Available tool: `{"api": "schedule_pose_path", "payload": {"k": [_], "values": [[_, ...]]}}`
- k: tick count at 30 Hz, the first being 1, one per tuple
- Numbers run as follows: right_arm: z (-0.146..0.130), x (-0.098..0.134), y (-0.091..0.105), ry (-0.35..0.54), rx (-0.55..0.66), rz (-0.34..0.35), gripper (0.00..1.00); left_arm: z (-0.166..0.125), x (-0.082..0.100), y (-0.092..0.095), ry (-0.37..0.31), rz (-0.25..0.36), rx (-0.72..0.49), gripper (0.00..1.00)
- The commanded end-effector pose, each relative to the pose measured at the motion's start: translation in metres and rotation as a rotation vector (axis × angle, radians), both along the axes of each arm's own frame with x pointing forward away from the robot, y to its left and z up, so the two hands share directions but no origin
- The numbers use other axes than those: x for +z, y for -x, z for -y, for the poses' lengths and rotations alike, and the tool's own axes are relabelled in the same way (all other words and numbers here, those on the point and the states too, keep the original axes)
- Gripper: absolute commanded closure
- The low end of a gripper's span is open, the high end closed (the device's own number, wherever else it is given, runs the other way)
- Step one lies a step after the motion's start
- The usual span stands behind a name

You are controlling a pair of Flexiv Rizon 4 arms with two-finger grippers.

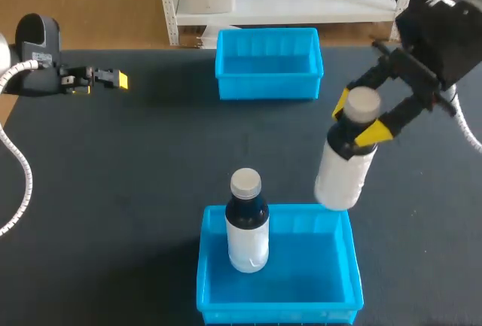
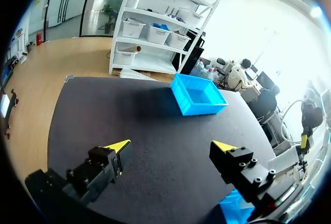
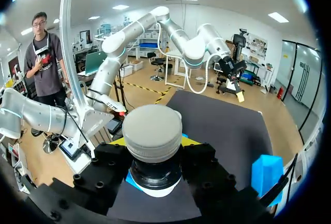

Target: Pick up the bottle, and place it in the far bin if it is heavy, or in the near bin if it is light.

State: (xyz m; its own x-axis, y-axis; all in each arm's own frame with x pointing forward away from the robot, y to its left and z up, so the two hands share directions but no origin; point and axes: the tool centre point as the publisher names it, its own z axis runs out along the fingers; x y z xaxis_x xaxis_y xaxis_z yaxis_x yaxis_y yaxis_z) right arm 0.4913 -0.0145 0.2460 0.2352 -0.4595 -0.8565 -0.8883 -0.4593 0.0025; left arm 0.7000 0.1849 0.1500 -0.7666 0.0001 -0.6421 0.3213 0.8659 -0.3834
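- Head view: the right end effector [image 1: 358,119] is clenched on the bottle [image 1: 343,172], with one yellow-tipped finger on each side of the neck just under the grey cap [image 1: 363,102].
- The bottle's white body hangs below the fingers, leaning a little. Its lower end shows at the far right corner of the near bin [image 1: 316,266]; whether it is over the rim or just outside it cannot be told.
- A second bottle [image 1: 247,228], with a grey cap, dark shoulder and white body, stands upright inside the near bin, toward its left side.
- The far bin [image 1: 267,85] sits at the far middle of the dark surface [image 1: 135,175], well apart from the near bin.
- The left end effector [image 1: 113,80] is at the far left of the surface, pointing toward the far bin, and carries nothing.
- Left wrist view: the left end effector [image 2: 171,146] is released, its two fingers spread wide with only bare surface [image 2: 129,110] between them.
- The far bin [image 2: 199,95] lies ahead of it, and a blue corner of the near bin [image 2: 235,208] shows beside one finger.
- Right wrist view: the right end effector [image 3: 153,146] grasps the bottle [image 3: 154,175] by its dark neck, with black fingers [image 3: 207,177] pressed against it from both sides.
- The cap [image 3: 152,131] stands above the fingers, and the dark surface [image 3: 222,125] stretches away behind it.
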Motion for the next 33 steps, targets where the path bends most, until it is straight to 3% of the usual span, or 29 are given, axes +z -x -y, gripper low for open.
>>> {"api": "schedule_pose_path", "payload": {"k": [1, 14, 23, 33], "values": [[-0.015, -0.009, 0.005, 0.001, 0.038, -0.011, 1.00, 0.000, 0.000, 0.000, 0.000, 0.000, 0.000, 0.00], [-0.039, -0.047, 0.039, 0.030, 0.152, -0.055, 1.00, 0.000, 0.000, 0.000, 0.000, 0.000, 0.000, 0.00], [-0.042, -0.069, 0.034, 0.035, 0.220, -0.026, 1.00, 0.000, 0.000, 0.000, 0.000, 0.000, 0.000, 0.00], [-0.038, -0.093, 0.026, -0.012, 0.242, -0.046, 1.00, 0.000, 0.000, 0.000, 0.000, 0.000, 0.000, 0.00]]}}
